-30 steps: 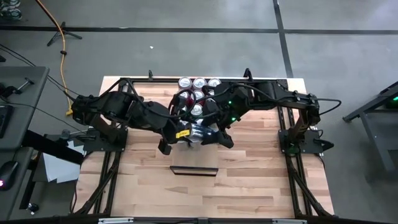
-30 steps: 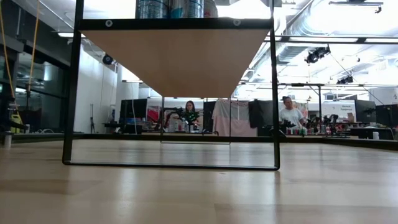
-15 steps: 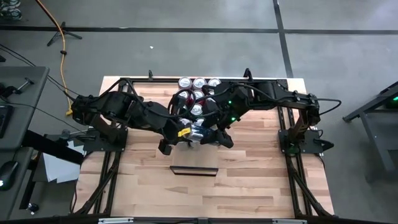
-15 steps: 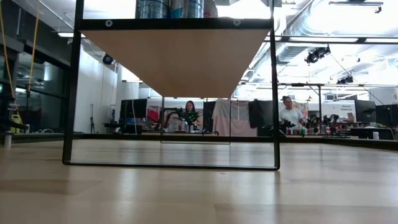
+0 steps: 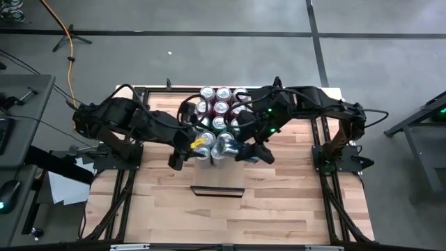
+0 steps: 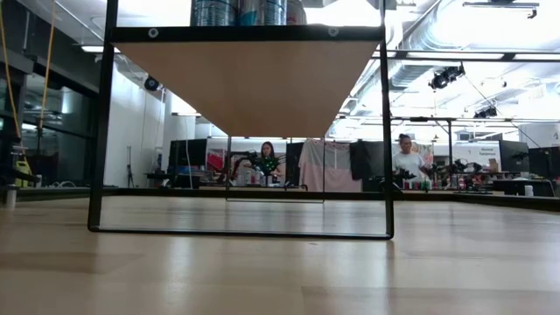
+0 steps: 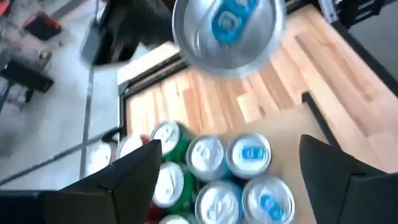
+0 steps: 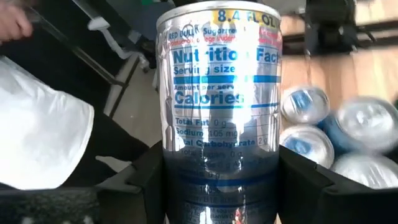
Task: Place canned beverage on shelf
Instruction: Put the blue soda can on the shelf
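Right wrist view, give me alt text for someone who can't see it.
A silver can with a nutrition facts label stands upright, gripped between the right gripper's dark fingers. Beside it, more cans stand on the shelf.

An orange cable (image 5: 68, 42) trails across the grey floor (image 5: 209, 56) beyond the butcher-block surface (image 5: 279, 202). White paper sheets (image 5: 66, 187) lie beside it. In the room behind, two people (image 6: 266, 159) stand among cluttered workbenches (image 6: 490, 184).
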